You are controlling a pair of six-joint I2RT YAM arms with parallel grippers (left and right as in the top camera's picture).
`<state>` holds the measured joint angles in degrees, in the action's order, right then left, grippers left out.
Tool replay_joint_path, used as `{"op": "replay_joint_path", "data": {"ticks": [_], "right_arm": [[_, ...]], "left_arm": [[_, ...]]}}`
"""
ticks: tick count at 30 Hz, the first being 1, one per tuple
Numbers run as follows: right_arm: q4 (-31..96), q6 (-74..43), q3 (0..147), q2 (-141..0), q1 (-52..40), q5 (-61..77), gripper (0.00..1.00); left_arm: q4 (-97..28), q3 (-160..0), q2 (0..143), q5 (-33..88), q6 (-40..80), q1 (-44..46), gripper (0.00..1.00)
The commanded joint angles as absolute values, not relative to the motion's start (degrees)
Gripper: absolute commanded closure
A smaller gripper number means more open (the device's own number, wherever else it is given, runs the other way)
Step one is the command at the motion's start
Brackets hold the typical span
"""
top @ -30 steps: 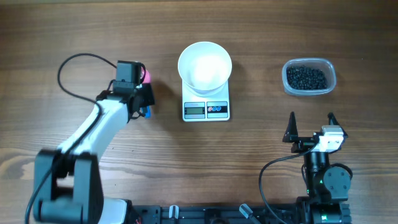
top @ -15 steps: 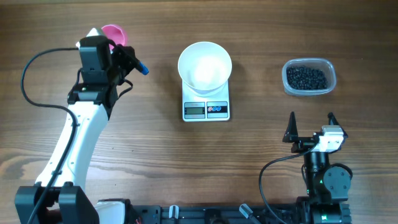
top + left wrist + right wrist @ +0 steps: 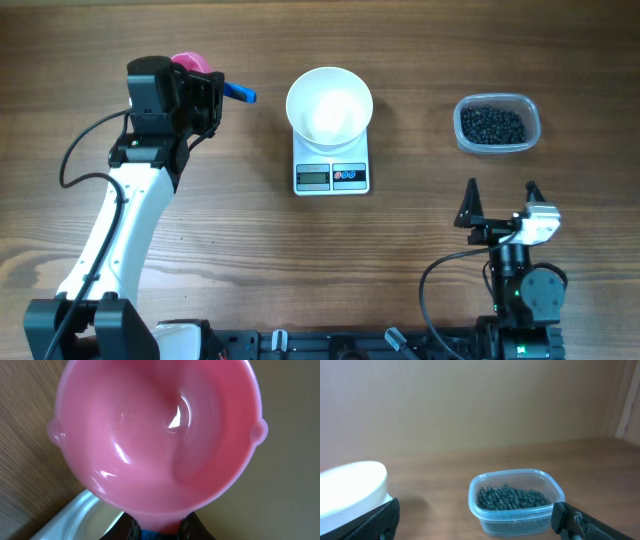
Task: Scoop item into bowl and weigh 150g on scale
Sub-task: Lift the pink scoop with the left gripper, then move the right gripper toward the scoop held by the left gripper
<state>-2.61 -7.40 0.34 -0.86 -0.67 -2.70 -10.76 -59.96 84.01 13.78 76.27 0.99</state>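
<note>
My left gripper (image 3: 207, 92) is shut on a small pink scoop (image 3: 188, 63), whose blue handle (image 3: 240, 95) points right toward the bowl. The scoop (image 3: 160, 435) fills the left wrist view and holds nothing; both fingers (image 3: 145, 532) clamp its neck. The white bowl (image 3: 297, 88) sits empty on the scale (image 3: 332, 177) at the table's middle. The black beans (image 3: 492, 124) lie heaped in a clear tub (image 3: 534, 128) at the right. My right gripper (image 3: 500, 198) rests open near the front edge, with the tub (image 3: 517, 510) and beans (image 3: 507, 496) ahead between its fingers.
A white curved edge (image 3: 75, 515) shows under the scoop in the left wrist view. The bowl's side (image 3: 350, 490) stands at the left of the right wrist view. Bare wooden table lies between the scale and the tub.
The left arm swung up and to the left from beside the scale, carrying the scoop. It then shifted slightly right, and the blue handle now points at the bowl. The right arm stayed still.
</note>
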Motion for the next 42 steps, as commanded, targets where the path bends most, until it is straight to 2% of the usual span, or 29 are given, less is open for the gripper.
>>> {"op": "replay_joint_path", "data": {"ticks": [1, 4, 7, 11, 16, 19, 22, 23, 25, 26, 28, 32, 33, 34, 35, 42], "right_arm": [[-10.55, -14.2, 1.5, -0.82, -0.91, 1.74, 0.0], [-12.4, -15.64, 6.7, -2.52, -0.91, 2.07, 0.0], [-9.65, -15.57, 16.73, -9.96, -0.91, 4.05, 0.0], [0.89, -15.38, 34.87, -26.09, -0.91, 9.1, 0.0], [23.35, -15.18, 63.44, -51.4, -0.91, 16.27, 0.0], [27.03, -15.62, 73.45, -61.95, -0.91, 19.84, 0.01], [26.06, -19.9, 75.16, -67.4, -0.91, 32.95, 0.0], [24.23, -19.55, 75.16, -70.0, -0.93, 41.23, 0.07], [23.03, -19.73, 75.13, -73.36, -0.97, 47.53, 0.22], [22.72, -19.68, 75.13, -75.57, -0.97, 50.94, 0.24], [22.76, -19.51, 75.13, -79.15, -0.97, 56.84, 0.23], [22.61, -19.44, 75.13, -86.8, -2.09, 68.45, 0.07], [22.55, -19.51, 75.13, -88.79, -2.76, 70.28, 0.09], [22.55, -19.57, 75.13, -90.48, -3.79, 70.52, 0.17], [22.09, -19.55, 75.13, -91.61, -5.02, 70.11, 0.2], [10.7, -22.31, 75.13, -93.27, -16.8, 58.41, 0.27]], "left_arm": [[-10.26, -60.99, 83.2, 18.52, 79.18, 0.56, 0.96], [-9.34, -60.99, 83.2, 22.65, 81.71, 0.56, 0.96], [-8.29, -60.99, 83.2, 25.65, 86.61, 0.58, 0.96], [-6.83, -60.99, 83.2, 28.99, 87.96, 0.6, 0.96], [-6.17, -60.99, 83.2, 30.44, 92.27, 1.63, 0.96], [-6.2, -60.99, 83.2, 30.63, 92.23, 2.24, 0.96], [-6.15, -60.99, 83.2, 30.63, 92.25, 2.9, 0.96], [-6.17, -60.99, 83.2, 30.63, 92.25, 3.27, 0.96], [-6.17, -60.99, 83.2, 30.63, 92.2, 3.75, 0.96], [-6.2, -60.99, 83.2, 30.63, 92.2, 3.92, 0.96], [-6.22, -60.99, 83.2, 30.85, 92.2, 3.92, 0.96], [-6.63, -60.99, 83.2, 31.16, 92.2, 4.03, 0.96], [-6.63, -60.99, 83.2, 31.51, 92.23, 4.1, 0.96], [-6.63, -60.99, 83.2, 31.7, 92.4, 4.29, 0.96], [-6.63, -60.99, 83.2, 31.97, 93.19, 4.56, 0.96], [-7.27, -60.99, 83.22, 34.92, 98.39, 6.35, 0.96]]}}
